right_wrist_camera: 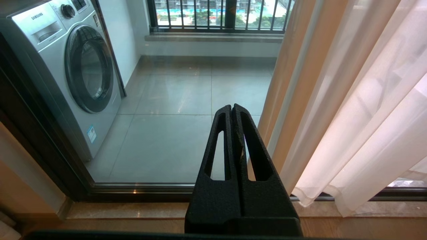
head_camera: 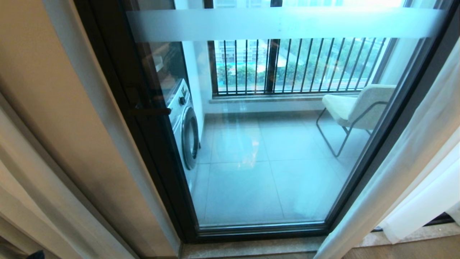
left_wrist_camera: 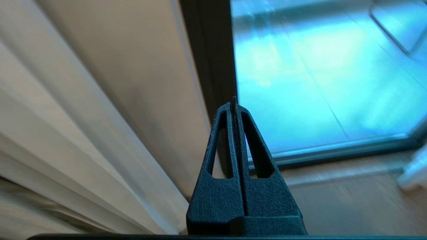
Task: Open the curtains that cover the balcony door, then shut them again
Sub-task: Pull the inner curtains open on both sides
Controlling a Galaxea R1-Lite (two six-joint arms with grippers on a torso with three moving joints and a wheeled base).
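The balcony door [head_camera: 154, 144] stands uncovered in the head view, its glass pane with the frosted band fully exposed. The sheer white curtains [head_camera: 406, 162] hang bunched at the right of the door, their hem near the floor. They also show in the right wrist view as the curtains [right_wrist_camera: 367, 133], just beside my right gripper [right_wrist_camera: 232, 106], which is shut on nothing and apart from the fabric. My left gripper [left_wrist_camera: 234, 103] is shut and empty, pointing at the door's dark frame [left_wrist_camera: 210, 66] low by the sill. Neither gripper shows in the head view.
A thick beige drape [head_camera: 64, 126] hangs at the door's left, with pale folds [left_wrist_camera: 50, 133] beside it. Behind the glass are a washing machine [head_camera: 185, 129], a chair [head_camera: 355, 108] and the balcony railing [head_camera: 294, 64]. A stone sill [head_camera: 251, 248] runs below the door.
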